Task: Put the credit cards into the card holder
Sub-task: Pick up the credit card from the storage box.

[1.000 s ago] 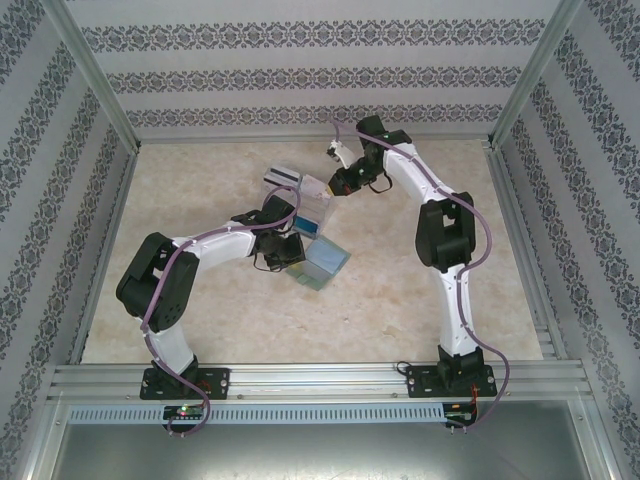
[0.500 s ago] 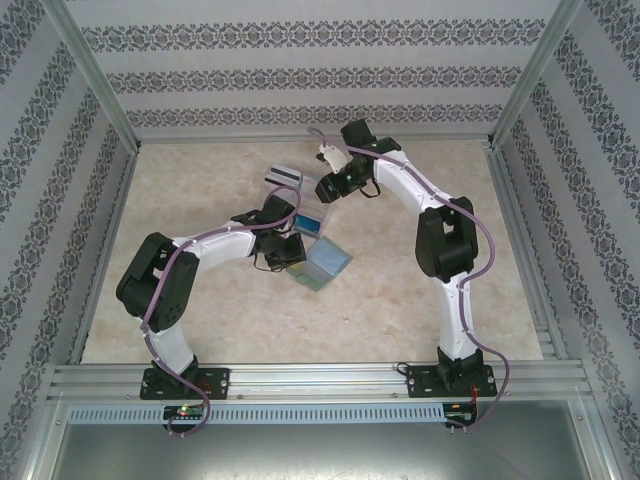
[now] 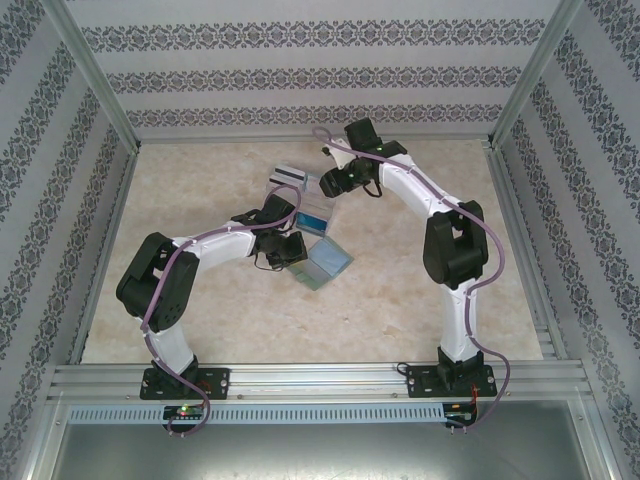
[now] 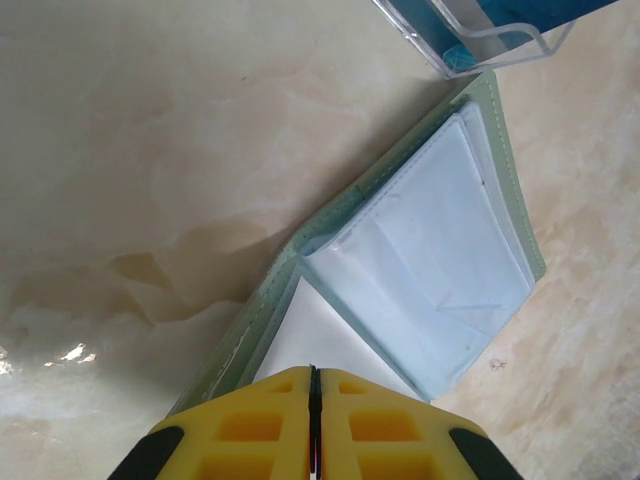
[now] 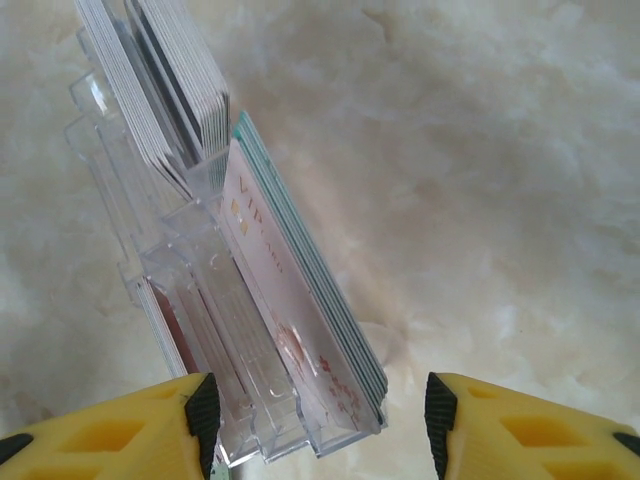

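- Right gripper: jaws spread wide, holding nothing, with one finger on either side of the near end of a card stack.
- Credit cards: between and just ahead of those fingers, upright on edge in the clear stand. A pale, pink-marked card has teal-edged cards stacked against it, and a second batch stands further ahead.
- Left gripper: nearly closed at the card holder's near flap; whether it nips the flap cannot be told.
- Card holder: lies open ahead of the left fingertips, pale pockets up.
- Handling: best to close on one card only, then lift straight up out of the stand.
- Lettering: gold characters on the pale card, too small to read.
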Robot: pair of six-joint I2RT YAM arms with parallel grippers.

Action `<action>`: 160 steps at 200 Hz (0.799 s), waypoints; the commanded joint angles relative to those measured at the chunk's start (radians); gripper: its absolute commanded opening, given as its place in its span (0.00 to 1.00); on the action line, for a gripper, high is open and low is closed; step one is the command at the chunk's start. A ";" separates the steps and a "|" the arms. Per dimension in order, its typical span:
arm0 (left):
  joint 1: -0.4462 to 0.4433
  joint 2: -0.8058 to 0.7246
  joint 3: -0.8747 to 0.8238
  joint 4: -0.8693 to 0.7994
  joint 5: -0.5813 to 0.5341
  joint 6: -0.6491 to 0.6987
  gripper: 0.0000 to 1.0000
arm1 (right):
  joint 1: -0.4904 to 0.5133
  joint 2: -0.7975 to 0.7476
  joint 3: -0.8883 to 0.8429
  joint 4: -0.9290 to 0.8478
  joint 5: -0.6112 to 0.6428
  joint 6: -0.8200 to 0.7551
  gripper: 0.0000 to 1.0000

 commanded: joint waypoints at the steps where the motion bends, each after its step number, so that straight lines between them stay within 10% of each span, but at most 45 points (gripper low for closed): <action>1: 0.001 0.007 -0.013 0.020 0.008 0.009 0.10 | 0.001 -0.020 0.021 -0.008 0.054 -0.005 0.62; 160: 0.001 -0.010 -0.035 0.018 -0.002 0.005 0.10 | 0.039 0.186 0.246 -0.118 0.203 -0.071 0.70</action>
